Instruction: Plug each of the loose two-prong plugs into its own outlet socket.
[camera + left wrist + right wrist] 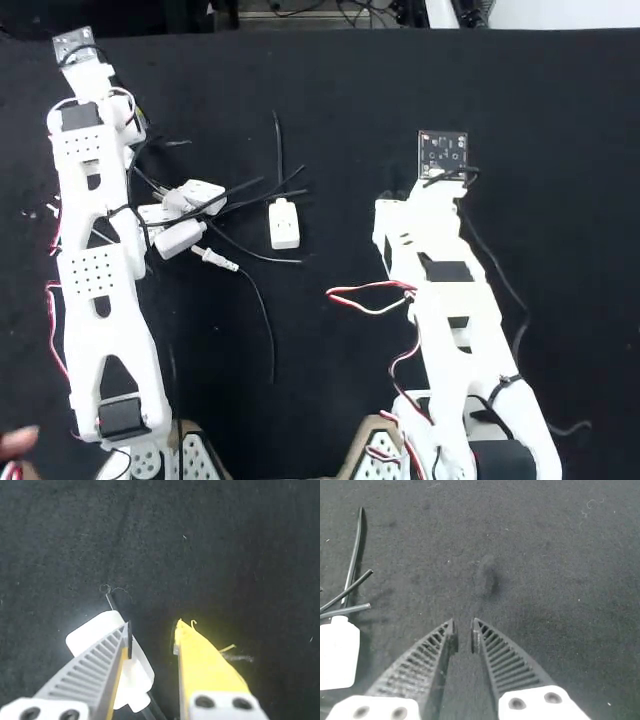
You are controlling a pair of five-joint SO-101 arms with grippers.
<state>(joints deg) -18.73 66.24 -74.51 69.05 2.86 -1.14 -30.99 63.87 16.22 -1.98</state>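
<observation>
the left pincer (150,630) hangs open over the black counter (225,540) with nothing between its fingers. a white piece (90,632) with a thin black lead (109,599) lies under the grey finger (95,665), not in the gap, and i cannot tell whether it is a plug or a socket block. closing here would likely pinch bare cloth, or clip the piece by one edge and flick it aside.

the right pincer (463,632) is all but closed, with only a thin slit between its fingers, and holds nothing. the lone socket block (337,652) sits off to its side.

from above, the task's things lie between the two arms. a bunch of white pieces (180,215) sits tight against the left arm (95,270). among them is a loose plug (185,238) with its prongs (218,262) pointing at open cloth, and the lone socket block lies a little apart. the black leads (262,320) cross one another, so lifting one plug could drag its neighbours. the blocks look light and unfastened, so a one-armed push would probably slide a block away unless the other pincer steadies it. a plug gripped askew would meet the slots crooked and jam.
</observation>
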